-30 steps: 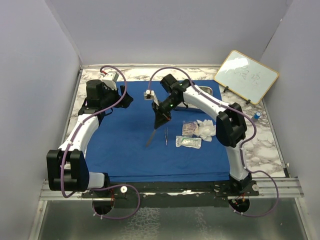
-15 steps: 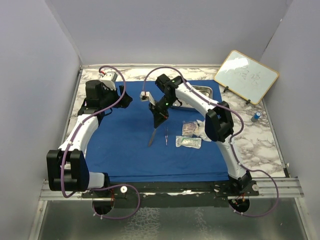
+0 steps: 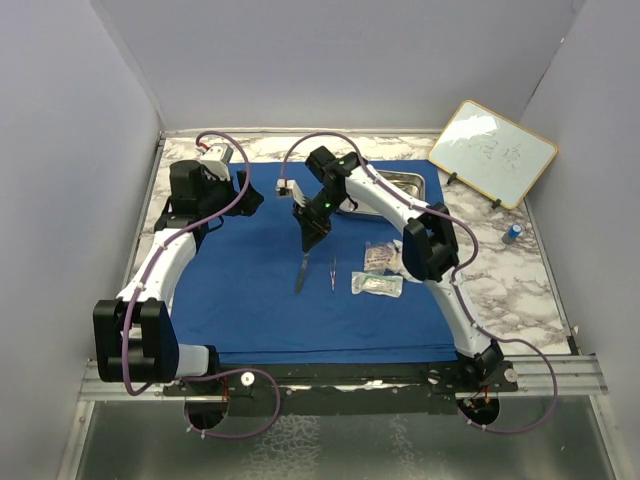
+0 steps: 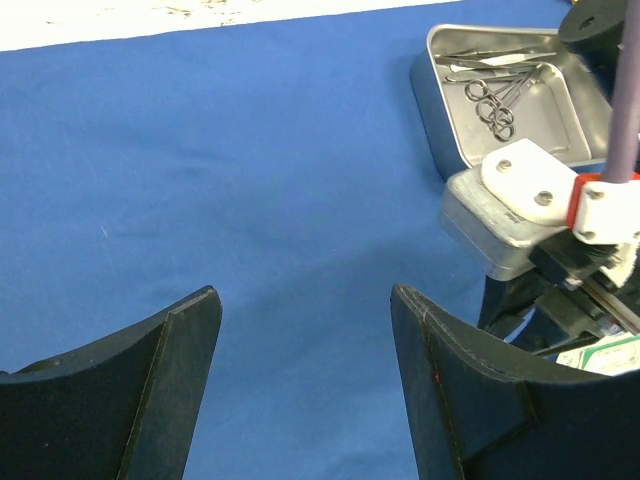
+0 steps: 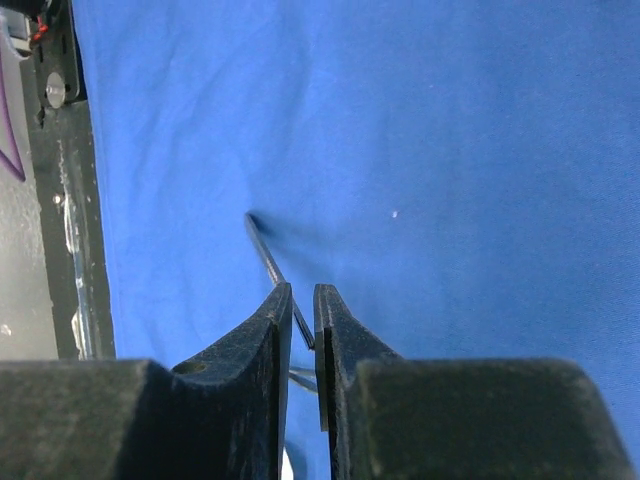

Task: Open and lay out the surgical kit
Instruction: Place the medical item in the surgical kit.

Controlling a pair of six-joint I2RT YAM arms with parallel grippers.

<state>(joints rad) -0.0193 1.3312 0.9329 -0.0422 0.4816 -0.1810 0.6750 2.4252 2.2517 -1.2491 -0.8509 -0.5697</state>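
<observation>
Hovering over the middle of the blue cloth [image 3: 250, 300], the right gripper [image 3: 311, 238] shows its jaws at a sliver. A thin steel instrument [image 3: 303, 272] stands between them, tilted, tip on the cloth. Pinched or merely leaning, I cannot tell. The left gripper [image 4: 305, 300] gapes wide, holding nothing, high over the cloth's far left. Tweezers [image 3: 332, 272] lie just beside the instrument, with two clear packets [image 3: 378, 284] to their right. The steel tray [image 4: 560, 115] sits at the cloth's far edge, ring-handled tools [image 4: 490, 100] inside. The whiteboard [image 3: 492, 152] carries faint scrawl, unreadable, and the green packet label is too blurred to read.
</observation>
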